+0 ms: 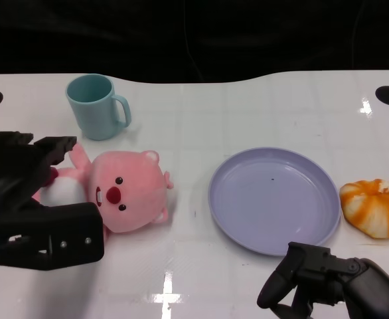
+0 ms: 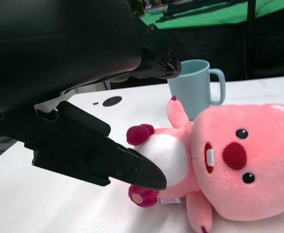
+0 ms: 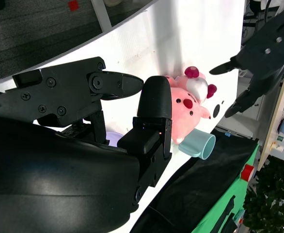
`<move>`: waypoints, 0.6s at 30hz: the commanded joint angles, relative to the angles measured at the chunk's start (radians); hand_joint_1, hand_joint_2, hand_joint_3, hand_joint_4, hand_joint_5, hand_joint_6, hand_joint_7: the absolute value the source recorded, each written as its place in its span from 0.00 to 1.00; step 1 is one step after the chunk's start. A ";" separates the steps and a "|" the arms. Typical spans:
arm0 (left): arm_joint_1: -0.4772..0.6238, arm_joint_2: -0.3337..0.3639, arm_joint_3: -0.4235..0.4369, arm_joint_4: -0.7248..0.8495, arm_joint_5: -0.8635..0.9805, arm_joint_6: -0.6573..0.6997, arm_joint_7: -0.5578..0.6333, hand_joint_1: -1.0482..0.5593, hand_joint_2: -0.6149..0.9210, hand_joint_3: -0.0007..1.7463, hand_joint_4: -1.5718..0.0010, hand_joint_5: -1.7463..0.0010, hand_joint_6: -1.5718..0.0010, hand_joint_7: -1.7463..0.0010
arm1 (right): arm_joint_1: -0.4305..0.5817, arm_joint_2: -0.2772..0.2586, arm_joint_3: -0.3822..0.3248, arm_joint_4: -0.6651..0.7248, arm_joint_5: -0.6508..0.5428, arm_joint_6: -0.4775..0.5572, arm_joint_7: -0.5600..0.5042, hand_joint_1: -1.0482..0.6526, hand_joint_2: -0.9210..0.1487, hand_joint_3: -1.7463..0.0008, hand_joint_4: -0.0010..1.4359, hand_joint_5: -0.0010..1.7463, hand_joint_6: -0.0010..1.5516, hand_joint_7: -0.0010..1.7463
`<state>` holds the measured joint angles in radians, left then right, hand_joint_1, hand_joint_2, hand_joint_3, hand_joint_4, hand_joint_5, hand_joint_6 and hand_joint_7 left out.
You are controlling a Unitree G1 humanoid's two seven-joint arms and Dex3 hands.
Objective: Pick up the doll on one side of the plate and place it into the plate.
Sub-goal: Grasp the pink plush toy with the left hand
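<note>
In the head view, the pink doll [image 1: 125, 191] lies left of the middle, just left of the purple plate [image 1: 274, 199] and below the blue cup [image 1: 96, 106]. The left hand [image 1: 32, 199] at the left edge is spread wide around the doll's body, holding nothing. The right hand [image 1: 327, 279] at the bottom right holds nothing, fingers curled. An orange pumpkin toy [image 1: 375, 207] sits at the right edge. In the left wrist view, the fingers [image 2: 127, 167] sit above and below the doll [image 2: 219, 165], one tip at its white belly. In the right wrist view, the doll [image 3: 188, 104] lies past the right hand's nearly closed fingers [image 3: 154, 111].

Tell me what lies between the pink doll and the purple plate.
Nothing: in the head view only bare white table separates the doll from the plate.
</note>
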<state>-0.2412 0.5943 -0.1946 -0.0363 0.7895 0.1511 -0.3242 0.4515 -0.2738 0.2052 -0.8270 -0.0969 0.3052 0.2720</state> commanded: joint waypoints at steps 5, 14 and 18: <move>-0.102 -0.002 -0.062 0.159 0.021 -0.025 0.025 0.23 0.99 0.00 0.97 0.83 0.83 1.00 | 0.009 0.001 0.006 -0.019 0.002 0.005 -0.008 0.47 0.00 0.80 0.47 0.90 0.39 0.74; -0.191 -0.046 -0.138 0.309 0.036 -0.026 0.036 0.24 0.98 0.00 0.96 0.83 0.83 1.00 | 0.016 -0.002 0.005 -0.034 0.002 0.015 -0.009 0.46 0.00 0.80 0.47 0.90 0.39 0.74; -0.228 -0.075 -0.174 0.381 0.039 -0.012 0.033 0.25 0.99 0.00 0.96 0.84 0.83 1.00 | 0.020 -0.004 0.004 -0.039 0.001 0.020 -0.008 0.46 0.00 0.80 0.47 0.90 0.39 0.74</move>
<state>-0.4449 0.5173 -0.3602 0.3194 0.8206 0.1335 -0.2904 0.4692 -0.2739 0.2135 -0.8488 -0.0986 0.3147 0.2668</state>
